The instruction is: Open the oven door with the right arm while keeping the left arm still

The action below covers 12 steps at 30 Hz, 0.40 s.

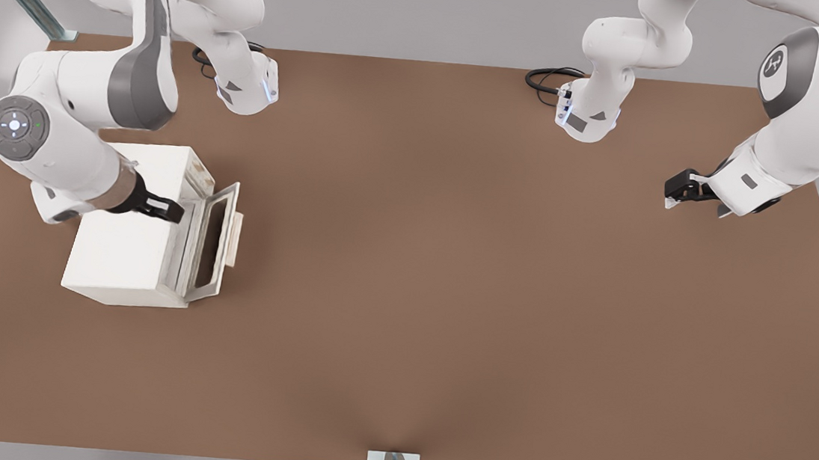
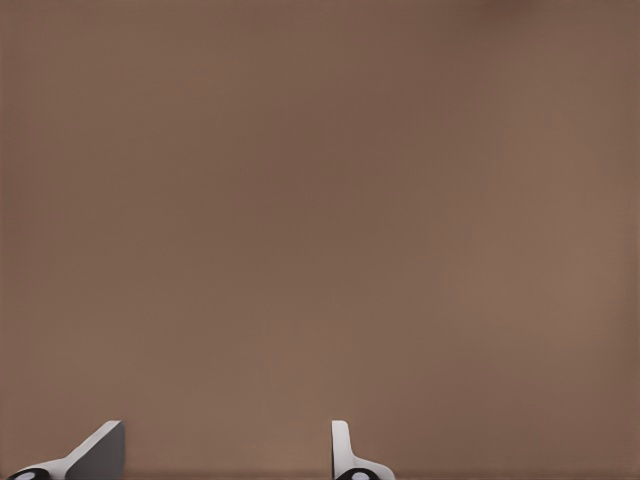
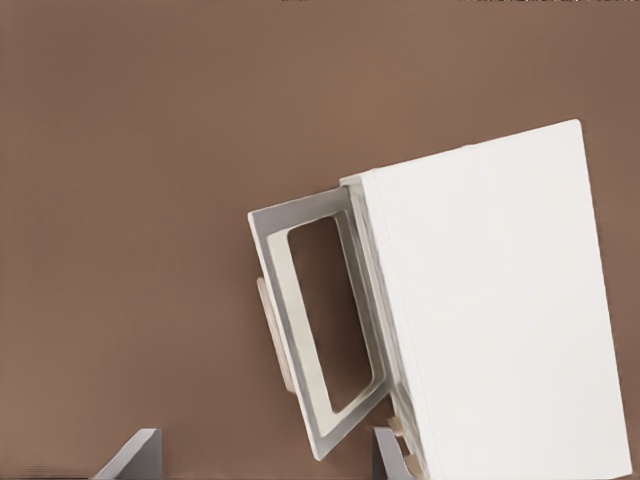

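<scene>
Claw [image 1: 172, 212] over ajar oven door [image 1: 214, 241]

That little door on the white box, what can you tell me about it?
The oven door is a cream rectangular frame around a dark glass window, with a pale tan bar handle on its outer face. It stands partly open, swung a little away from the cream oven and hinged along its bottom edge, on the side facing the front view's right. The gripper hovers above the oven's top by the door's upper edge; whether it touches is unclear.

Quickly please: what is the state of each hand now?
Right arm's black two-finger hand: open, holding nothing, beside the ajar cream-framed glass oven door.
Left arm's black hand: open, empty.
</scene>
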Available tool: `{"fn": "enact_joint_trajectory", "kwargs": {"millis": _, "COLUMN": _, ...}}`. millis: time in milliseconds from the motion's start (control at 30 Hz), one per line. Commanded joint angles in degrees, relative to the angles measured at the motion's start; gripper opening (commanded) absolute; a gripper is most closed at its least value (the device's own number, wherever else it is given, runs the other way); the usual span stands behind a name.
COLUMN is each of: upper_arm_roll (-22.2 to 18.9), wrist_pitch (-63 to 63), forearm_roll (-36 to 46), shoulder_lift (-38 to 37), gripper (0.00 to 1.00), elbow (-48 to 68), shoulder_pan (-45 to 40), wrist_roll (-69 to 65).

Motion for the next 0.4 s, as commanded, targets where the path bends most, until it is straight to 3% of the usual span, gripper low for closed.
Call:
{"fn": "enact_joint_trajectory", "kwargs": {"millis": 0, "upper_arm_roll": -0.02, "wrist_pitch": 0.7, "forearm_roll": 2.21, "shoulder_lift": -0.28, "gripper": 1.0, "elbow": -0.09, "shoulder_pan": 0.02, "wrist_roll": -18.18}}
{"fn": "enact_joint_trajectory", "kwargs": {"millis": 367, "upper_arm_roll": 0.16, "wrist_pitch": 0.88, "forearm_roll": 1.33, "shoulder_lift": -0.1, "gripper": 1.0, "elbow": -0.97, "shoulder_pan": -0.07, "wrist_roll": -17.75}}
